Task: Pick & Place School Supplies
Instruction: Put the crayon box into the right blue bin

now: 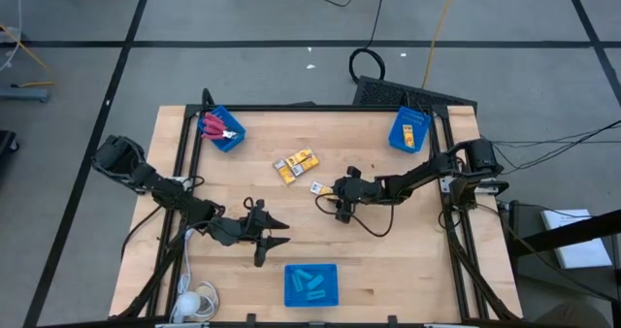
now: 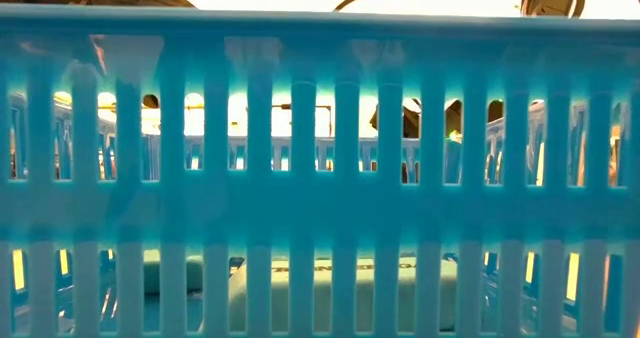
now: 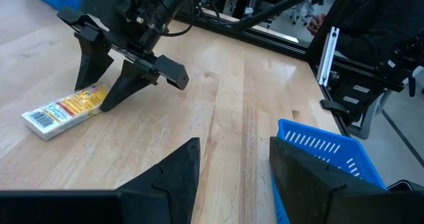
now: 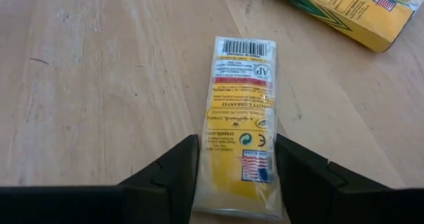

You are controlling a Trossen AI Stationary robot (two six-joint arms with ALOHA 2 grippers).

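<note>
While the right end effector (image 1: 327, 194) sits low near the middle of the counter (image 1: 388, 270) in the high view, I read its fingers as closed on one small yellow pack (image 1: 317, 187), with more packs (image 1: 296, 163) lying just beyond it; my worry is that an off-centre grip would twist the flat pack out sideways or nudge it into its neighbours. The left end effector (image 1: 275, 233) waits open and empty toward the near side, between its own base and the blue bin of light-blue pieces (image 1: 310, 284). Scissors (image 1: 215, 127) lie in a far-left bin (image 1: 231, 140), and a far-right bin (image 1: 408, 129) holds one yellow pack, likely the drop point. The low view gives me almost nothing: a slatted bin wall (image 2: 320, 208) fills it, so I cannot check height above the counter there. From the left wrist view I see the other arm's fingers closed on the pack (image 3: 66, 110) and reaching the wood, and a bin corner (image 3: 324, 148) just beside my own open fingers (image 3: 175, 177). In the right wrist view the pack (image 4: 240, 118) lies lengthwise between the fingers (image 4: 169, 171), already squeezed; its glossy wrapper looks slippery, so a shallow pinch could let it slide out on the lift, and another pack (image 4: 344, 8) lies near ahead.
</note>
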